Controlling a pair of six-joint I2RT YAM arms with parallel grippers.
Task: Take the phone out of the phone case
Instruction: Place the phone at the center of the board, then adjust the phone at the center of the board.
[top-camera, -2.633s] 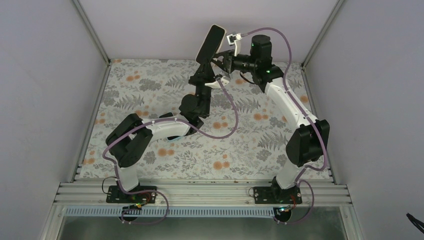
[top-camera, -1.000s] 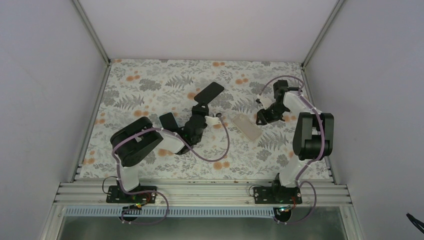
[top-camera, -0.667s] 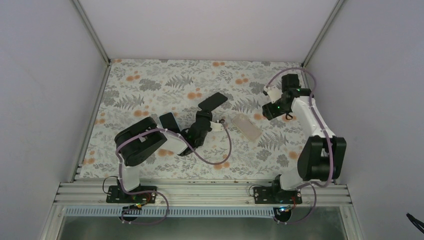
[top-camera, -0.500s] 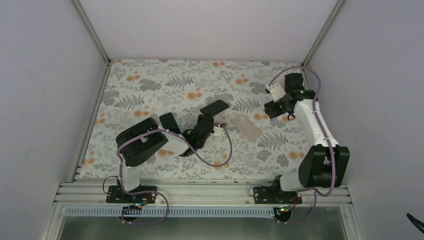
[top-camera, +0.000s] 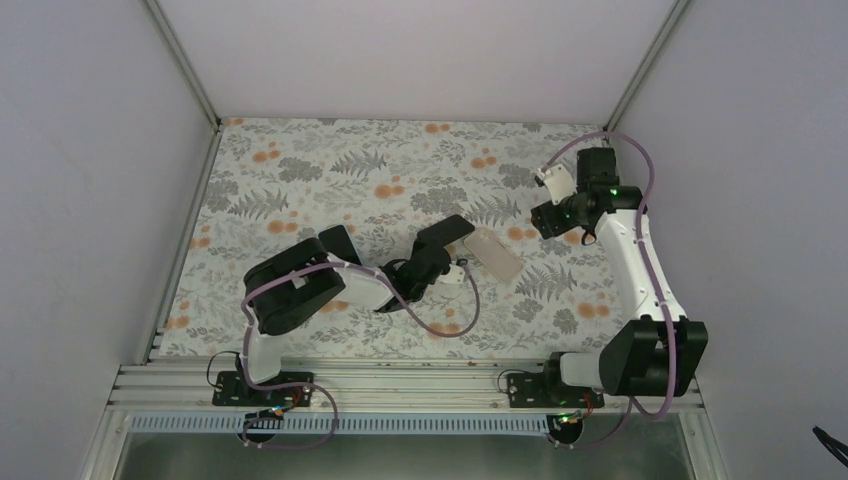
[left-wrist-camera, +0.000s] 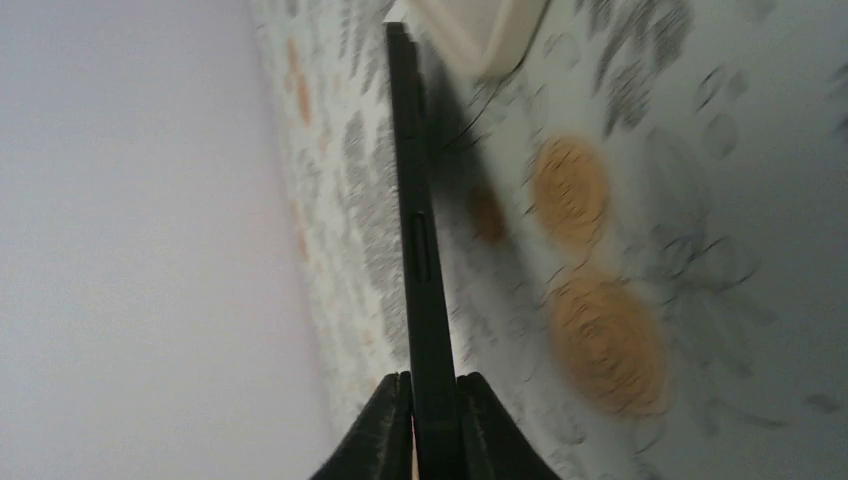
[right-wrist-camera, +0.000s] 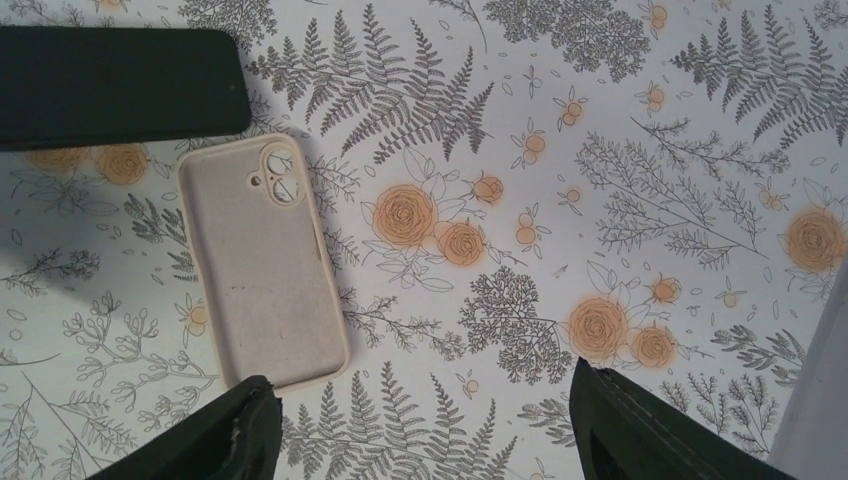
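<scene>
Extraction looked done: left fingers (left-wrist-camera: 388, 432) clamped the phone (left-wrist-camera: 420, 250), right fingers (right-wrist-camera: 640, 420) stood wide over the empty phone case (right-wrist-camera: 262, 265); next, set phone on bench (top-camera: 300, 160).

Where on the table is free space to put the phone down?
Bare: the far-left part of the table, between back wall and left arm; also the near middle, up to the right arm. Crowded: centre-right, around the phone case and the held phone.

The table (top-camera: 300, 150) is being viewed from above and behind. The phone (left-wrist-camera: 425, 300) and case (right-wrist-camera: 262, 265) are being shared by all views: edge-on, close, from the left wrist; straight down from the right.
</scene>
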